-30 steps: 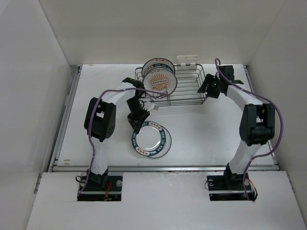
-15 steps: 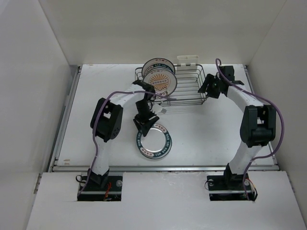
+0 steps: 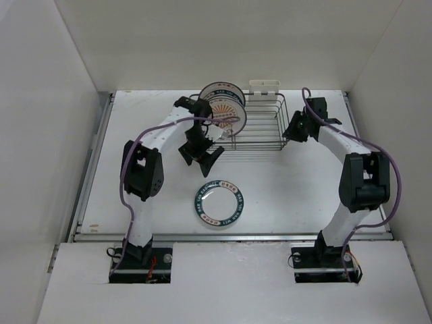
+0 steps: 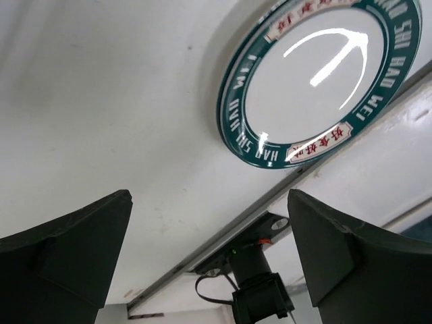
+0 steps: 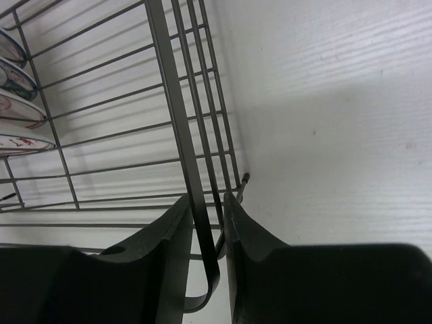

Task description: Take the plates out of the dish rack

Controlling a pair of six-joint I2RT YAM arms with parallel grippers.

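We are reading white capitals on the teal ring of the plate [image 4: 322,71] lying on the tabletop [image 4: 101,81]: "SHI HAO WEI" along one arc and "HAO" again on the opposite arc. We are seeing red Chinese characters in its white panels, too small to read. Lettering on the plates [image 3: 223,108] in the dish rack [image 3: 262,128] is staying illegible.

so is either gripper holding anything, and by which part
Right gripper pinches the dish rack by its right-end rim wire; left gripper is open, holding nothing.
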